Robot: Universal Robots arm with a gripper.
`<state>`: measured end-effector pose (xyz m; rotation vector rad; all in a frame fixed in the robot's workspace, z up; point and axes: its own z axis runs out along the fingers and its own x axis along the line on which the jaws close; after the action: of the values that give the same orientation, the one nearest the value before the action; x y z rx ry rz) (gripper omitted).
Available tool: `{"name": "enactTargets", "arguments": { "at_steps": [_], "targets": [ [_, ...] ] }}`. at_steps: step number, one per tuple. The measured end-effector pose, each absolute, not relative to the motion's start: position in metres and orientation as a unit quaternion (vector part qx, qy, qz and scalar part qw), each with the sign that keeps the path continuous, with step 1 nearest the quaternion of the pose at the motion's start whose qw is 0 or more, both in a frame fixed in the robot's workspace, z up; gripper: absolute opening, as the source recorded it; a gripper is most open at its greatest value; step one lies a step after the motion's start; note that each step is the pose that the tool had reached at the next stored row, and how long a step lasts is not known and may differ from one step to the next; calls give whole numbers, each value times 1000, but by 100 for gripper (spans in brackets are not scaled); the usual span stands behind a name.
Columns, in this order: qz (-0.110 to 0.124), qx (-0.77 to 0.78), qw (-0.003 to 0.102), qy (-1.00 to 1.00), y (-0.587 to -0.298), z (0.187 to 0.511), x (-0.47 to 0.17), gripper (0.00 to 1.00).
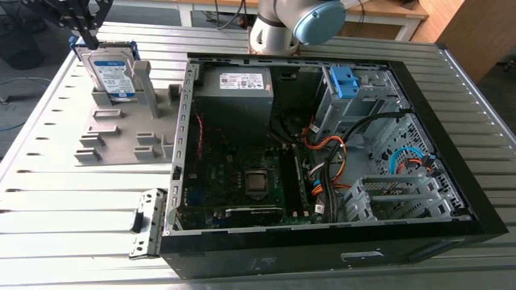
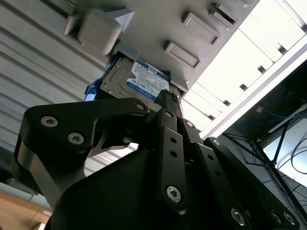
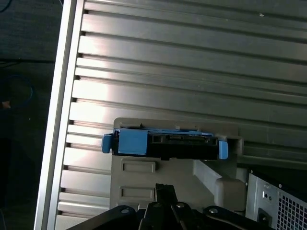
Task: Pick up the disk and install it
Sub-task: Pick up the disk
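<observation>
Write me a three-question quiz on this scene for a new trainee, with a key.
1. True or false: the disk stands upright, outside the computer case.
2. Multiple choice: the gripper hangs nearest to A) the power supply, B) the disk's top edge, C) the motherboard.
3. Fill in the gap: the disk sits in a grey ____ on the table.

Key
1. True.
2. B.
3. holder.
</observation>
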<state>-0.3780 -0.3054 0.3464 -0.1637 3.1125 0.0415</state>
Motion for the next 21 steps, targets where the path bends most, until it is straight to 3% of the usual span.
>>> {"name": "enactTargets", "arguments": {
  "at_steps": [21],
  "targets": [
    [14,-85,12,996,-305,346,-378,11]
  ]
}}
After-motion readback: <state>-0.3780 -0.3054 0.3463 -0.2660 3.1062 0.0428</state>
